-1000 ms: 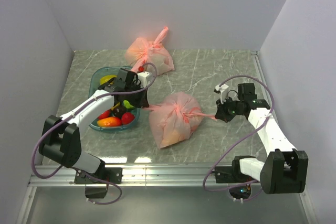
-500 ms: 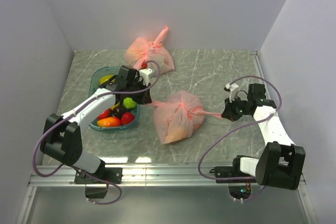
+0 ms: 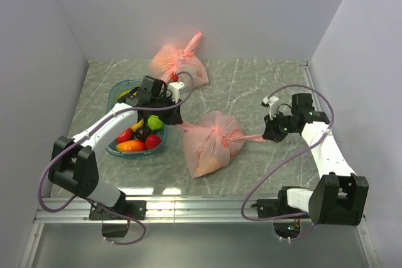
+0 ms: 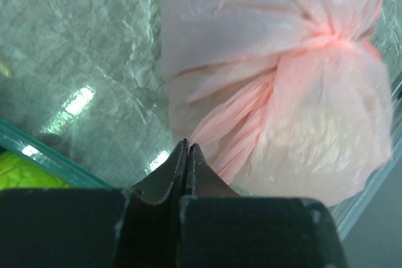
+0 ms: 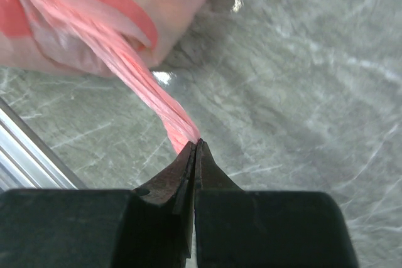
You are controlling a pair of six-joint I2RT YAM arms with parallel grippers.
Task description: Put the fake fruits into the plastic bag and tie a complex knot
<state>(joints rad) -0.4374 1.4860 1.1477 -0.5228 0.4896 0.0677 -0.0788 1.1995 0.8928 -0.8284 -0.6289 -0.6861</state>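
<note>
The salmon-pink plastic bag (image 3: 210, 145) lies mid-table, cinched at a knot (image 3: 220, 131), with an orange fruit showing through its lower part. My left gripper (image 3: 178, 122) is shut on the bag's left tail, and my right gripper (image 3: 267, 135) is shut on the right tail, both tails stretched outwards. In the left wrist view the closed tips (image 4: 186, 145) pinch a twisted strand of the bag (image 4: 282, 92). The right wrist view has the closed tips (image 5: 196, 144) clamping a twisted pink tail (image 5: 144, 86). More fake fruits (image 3: 152, 141) lie in the bowl.
A teal bowl (image 3: 116, 92) at the left holds a green cabbage, a red fruit and an orange mango, under my left arm. A paler tied pink bag (image 3: 179, 64) sits by the back wall. An aluminium rail (image 3: 201, 204) runs along the near table edge.
My right gripper has pulled its tail rightward and slightly back. The left gripper has edged back with its tail. The bag has shifted a little and both tails are tauter.
</note>
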